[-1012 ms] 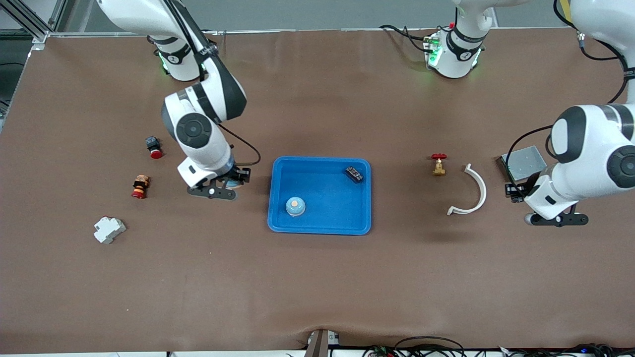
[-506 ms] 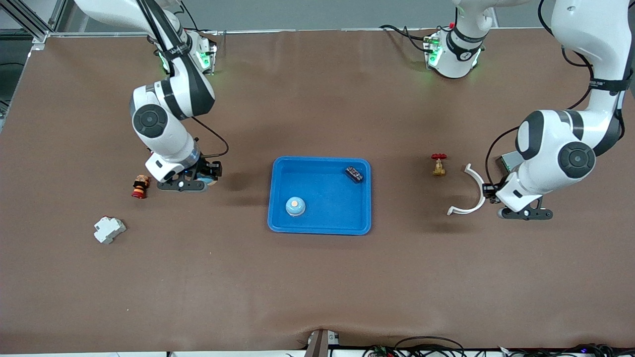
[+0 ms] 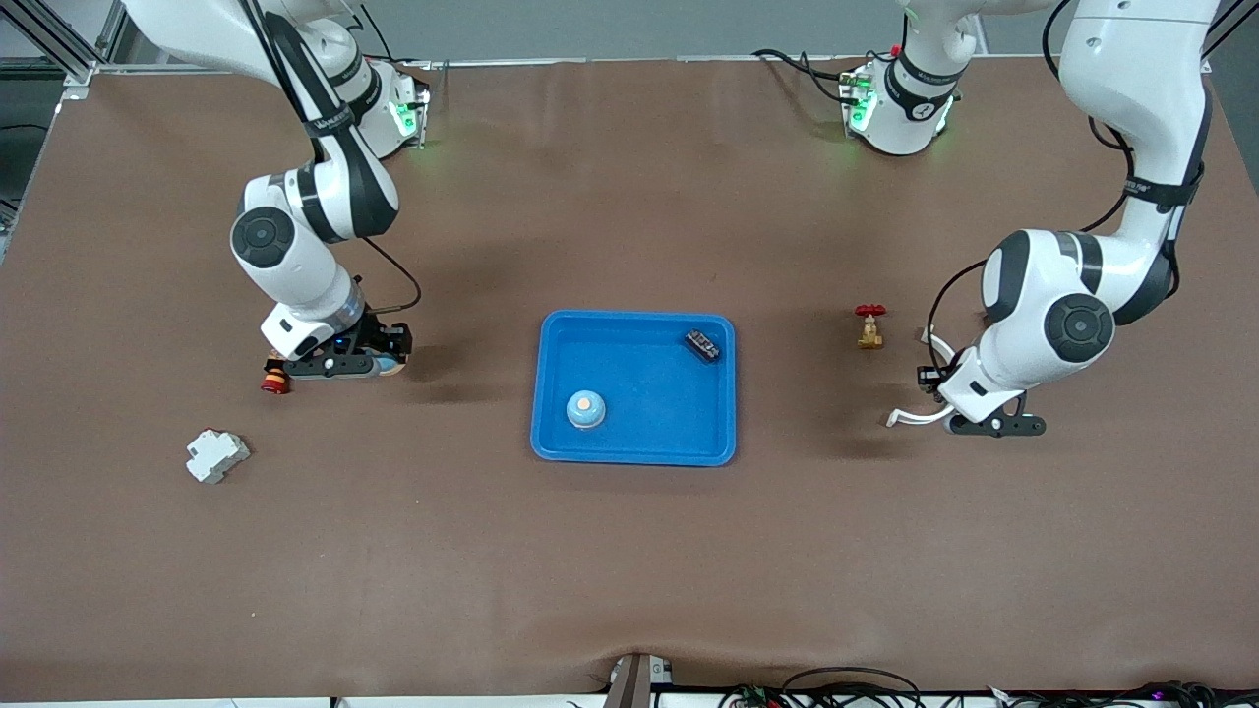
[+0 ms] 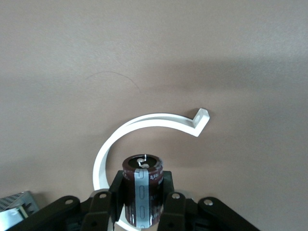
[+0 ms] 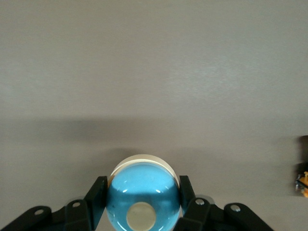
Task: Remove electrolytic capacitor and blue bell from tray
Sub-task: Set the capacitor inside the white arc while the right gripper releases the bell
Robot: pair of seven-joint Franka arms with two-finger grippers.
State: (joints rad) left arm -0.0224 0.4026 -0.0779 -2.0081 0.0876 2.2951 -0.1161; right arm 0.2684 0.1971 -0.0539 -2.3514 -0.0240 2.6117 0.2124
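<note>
Closed tight on a dark brown cylindrical electrolytic capacitor [image 4: 142, 192]: left gripper [image 3: 989, 425], swung in over the white curved plastic clip [image 4: 144, 120]. Clamped on a glossy blue domed bell [image 5: 142, 197]: right gripper [image 3: 339, 366], carried off from beside the bright blue plastic tray [image 3: 634, 458] to a red-capped button [image 3: 274, 383]. Both out; probably only setting down left, though another blue bell [image 3: 585, 409] sits in the tray
</note>
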